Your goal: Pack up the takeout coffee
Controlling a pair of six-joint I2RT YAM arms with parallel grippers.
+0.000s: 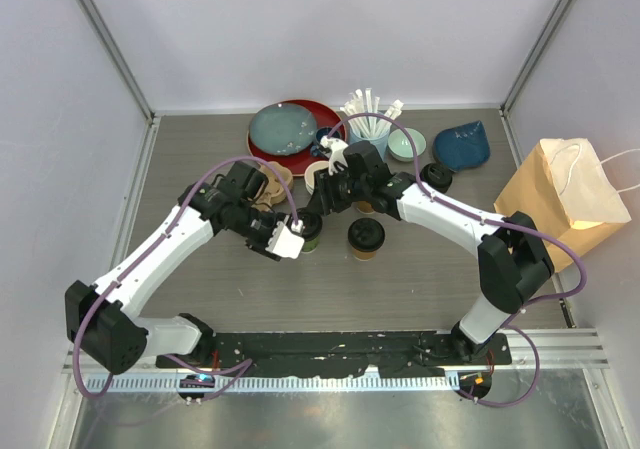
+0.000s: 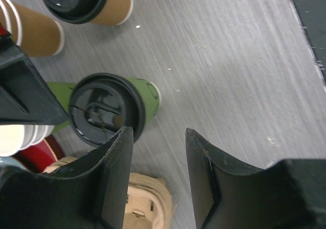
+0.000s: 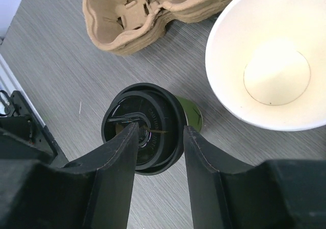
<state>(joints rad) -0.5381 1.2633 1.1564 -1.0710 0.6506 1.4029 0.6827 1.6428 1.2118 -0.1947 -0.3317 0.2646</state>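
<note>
left gripper (image 2: 158,133): jaws spread, nothing held between them. It sits just beside the green cup (image 2: 146,94), not around it.

green cup: upright, lid (image 3: 153,106) on, about mid-tabletop. The pulp carrier (image 3: 127,15) is just beyond it toward the far edge.

right gripper (image 3: 160,127): jaws apart, hanging over that same lid, clamped on nothing. The lid looks wider than the gap.

brown cup (image 1: 366,237): lidded, upright, near the green one on its right, not touching it.

paper bag (image 1: 560,194): at the right edge, well apart from both cups.

My read: the step is grabbing the green cup, and two arms are crowding it.
- Let one arm take it and back the other off.
- Open wider and come down past the lid.
- Pinch the paper wall under the rim, not the lid, which could pop off.
- Squeeze lightly and keep it vertical.
</note>
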